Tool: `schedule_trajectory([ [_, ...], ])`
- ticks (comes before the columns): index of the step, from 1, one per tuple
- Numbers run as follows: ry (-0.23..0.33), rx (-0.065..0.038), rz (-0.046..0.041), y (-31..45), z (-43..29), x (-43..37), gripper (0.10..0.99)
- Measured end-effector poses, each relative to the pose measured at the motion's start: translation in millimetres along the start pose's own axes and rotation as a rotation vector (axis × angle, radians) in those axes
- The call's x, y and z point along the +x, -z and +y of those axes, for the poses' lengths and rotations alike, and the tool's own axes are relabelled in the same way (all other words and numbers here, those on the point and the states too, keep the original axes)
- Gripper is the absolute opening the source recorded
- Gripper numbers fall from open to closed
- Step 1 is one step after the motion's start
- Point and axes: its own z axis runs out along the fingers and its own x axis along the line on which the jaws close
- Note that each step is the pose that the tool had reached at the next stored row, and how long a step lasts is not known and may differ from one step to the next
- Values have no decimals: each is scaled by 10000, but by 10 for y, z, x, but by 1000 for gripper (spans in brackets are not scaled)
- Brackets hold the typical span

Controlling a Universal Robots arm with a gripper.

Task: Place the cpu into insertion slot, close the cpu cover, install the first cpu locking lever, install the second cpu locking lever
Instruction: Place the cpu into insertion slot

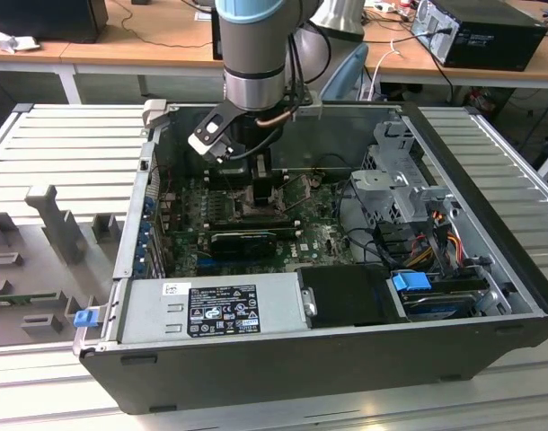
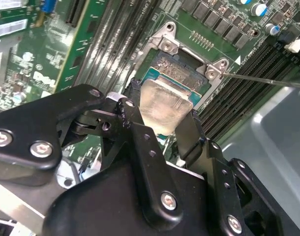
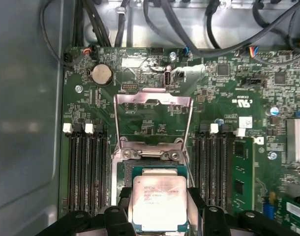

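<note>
Grey ribbed metal is forming the tabletop (image 1: 67, 144) you are working over, and at the exterior view's left some grey moulded fixtures (image 1: 54, 211) are sitting on it. Moving rightward, the open computer case (image 1: 283, 368) is lying on its side. A blue latch (image 1: 85, 316) is showing at its near corner, and the labelled power supply (image 1: 211, 305) is running along its near edge. Past that, your arm is reaching down into the case. The tool (image 1: 260, 180) is hanging over the green motherboard (image 1: 189, 211), just behind the long black card (image 1: 243, 241). At the exterior view's right, the drive cage (image 1: 395, 184) and coloured cables (image 1: 436, 238) are occupying that end of the case.

In both wrist views you are holding the cpu (image 3: 160, 201): the black fingers (image 2: 189, 132) are closing on its two opposite edges, leaving only the chip's width between them. The chip is sitting directly over the insertion slot (image 2: 184, 63), between the two banks of memory slots (image 3: 86, 167). Whether it is fully seated, you cannot tell. The cpu cover (image 3: 152, 100) is standing open beyond the slot, with green board showing through its window.
</note>
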Motion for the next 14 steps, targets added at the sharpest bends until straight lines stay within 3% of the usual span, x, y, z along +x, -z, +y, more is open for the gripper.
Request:
schedule_trajectory([
  [6, -8, -1, 1, -150, -45, 61, 529],
  [14, -273, -2, -19, -238, -50, 117, 529],
])
